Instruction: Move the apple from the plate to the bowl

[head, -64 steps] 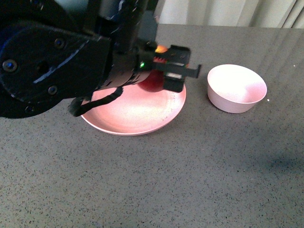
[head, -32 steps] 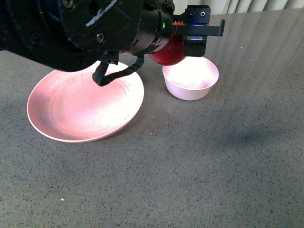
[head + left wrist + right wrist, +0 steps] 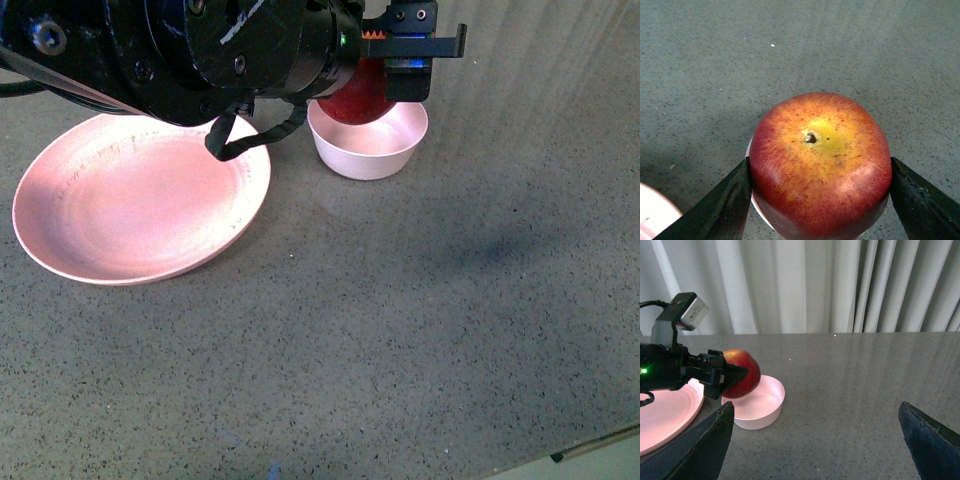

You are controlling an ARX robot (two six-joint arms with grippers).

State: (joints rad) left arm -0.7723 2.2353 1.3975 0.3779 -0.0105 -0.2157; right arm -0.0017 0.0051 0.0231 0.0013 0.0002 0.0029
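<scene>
My left gripper [image 3: 385, 75] is shut on the dark red apple [image 3: 357, 96] and holds it just above the small pale bowl [image 3: 372, 150]. In the left wrist view the apple [image 3: 820, 162], with its yellow patch at the stem, fills the space between the black fingers [image 3: 722, 202]; a sliver of the bowl's rim [image 3: 756, 205] shows under it. The wide pink plate [image 3: 130, 200] lies left of the bowl with nothing on it. The right wrist view shows the apple [image 3: 745, 372] over the bowl [image 3: 757, 407] and the plate [image 3: 665, 417]. My right gripper [image 3: 815, 440] is open and empty, away from the bowl.
The grey speckled tabletop [image 3: 400, 330] stretches to the front and right of the bowl. Pale curtains [image 3: 815, 285] hang behind the table's far edge. A table edge shows at the bottom right corner of the front view [image 3: 590, 450].
My left gripper has carried the apple off the plate and rightward to above the bowl. The front view has shifted, so plate and bowl sit further left.
</scene>
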